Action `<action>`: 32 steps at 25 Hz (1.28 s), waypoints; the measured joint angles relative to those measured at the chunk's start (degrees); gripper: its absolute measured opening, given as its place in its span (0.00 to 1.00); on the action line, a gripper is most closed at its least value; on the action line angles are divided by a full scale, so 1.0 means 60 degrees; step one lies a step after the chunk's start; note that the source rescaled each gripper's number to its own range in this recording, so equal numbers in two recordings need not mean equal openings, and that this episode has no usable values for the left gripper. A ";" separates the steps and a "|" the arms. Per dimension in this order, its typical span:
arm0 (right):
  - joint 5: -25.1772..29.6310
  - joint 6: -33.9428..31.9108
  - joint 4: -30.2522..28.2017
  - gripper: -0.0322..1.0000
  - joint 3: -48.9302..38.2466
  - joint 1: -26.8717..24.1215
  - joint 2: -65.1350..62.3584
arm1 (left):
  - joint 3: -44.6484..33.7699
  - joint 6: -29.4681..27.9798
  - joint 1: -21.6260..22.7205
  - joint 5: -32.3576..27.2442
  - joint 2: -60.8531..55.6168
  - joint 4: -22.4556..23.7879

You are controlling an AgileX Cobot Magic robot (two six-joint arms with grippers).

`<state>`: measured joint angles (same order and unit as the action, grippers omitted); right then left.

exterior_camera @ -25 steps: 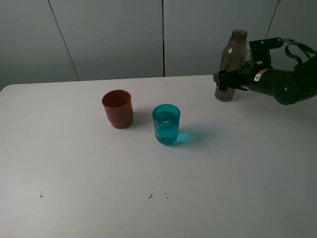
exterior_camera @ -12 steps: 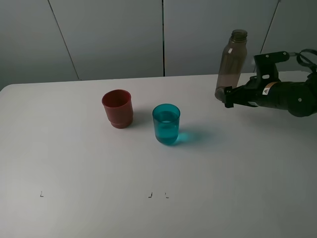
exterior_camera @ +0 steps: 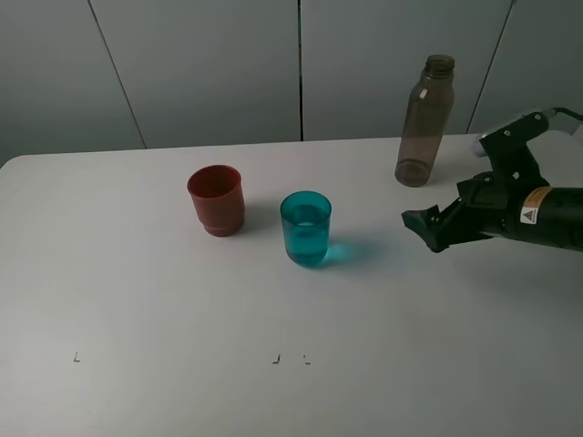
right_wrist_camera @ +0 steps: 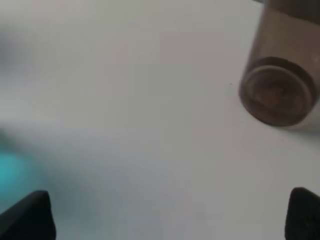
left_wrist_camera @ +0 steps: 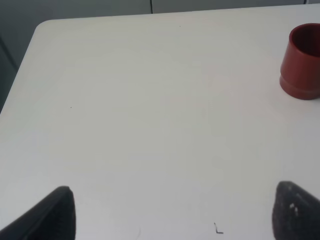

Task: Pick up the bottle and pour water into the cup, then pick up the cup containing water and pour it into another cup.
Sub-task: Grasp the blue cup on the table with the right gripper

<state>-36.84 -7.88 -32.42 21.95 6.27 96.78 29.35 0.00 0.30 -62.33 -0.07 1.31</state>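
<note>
The smoky grey-brown bottle (exterior_camera: 424,123) stands upright and uncapped at the back right of the table, with nothing touching it. My right gripper (exterior_camera: 424,228) hovers open in front of it, pointing left toward the teal cup (exterior_camera: 306,228), which holds water. The red cup (exterior_camera: 216,198) stands just left of the teal one. In the right wrist view the bottle (right_wrist_camera: 277,85) lies beyond my open right gripper (right_wrist_camera: 165,215), and a teal blur (right_wrist_camera: 12,172) shows at the edge. My left gripper (left_wrist_camera: 175,215) is open over bare table, with the red cup (left_wrist_camera: 302,62) ahead of it.
The white table (exterior_camera: 137,291) carries small black corner marks (exterior_camera: 276,360) near its front edge. A grey panelled wall (exterior_camera: 209,64) rises behind the table. The left arm is outside the exterior high view.
My right gripper has drawn back from around the bottle and moved forward and lower, now nearer the teal cup. The bottle stays standing where it was. Both cups are unmoved.
</note>
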 joint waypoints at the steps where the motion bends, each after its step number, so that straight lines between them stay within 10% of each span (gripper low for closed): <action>1: -0.0240 0.0077 -0.0256 0.98 -0.0157 0.0101 0.0000 | 0.0000 0.0000 0.0000 0.0000 0.0000 0.0000; 19: -0.3309 0.0642 -0.0924 0.98 -0.0207 0.1123 0.2340 | 0.0000 0.0000 0.0000 0.0000 0.0000 0.0000; 32: -0.3505 0.0663 -0.0514 0.98 0.1072 0.2390 0.3517 | 0.0000 0.0000 0.0000 0.0000 0.0000 0.0000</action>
<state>-57.87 -3.90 -35.50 28.38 20.61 117.88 29.35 0.00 0.30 -62.33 -0.07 1.31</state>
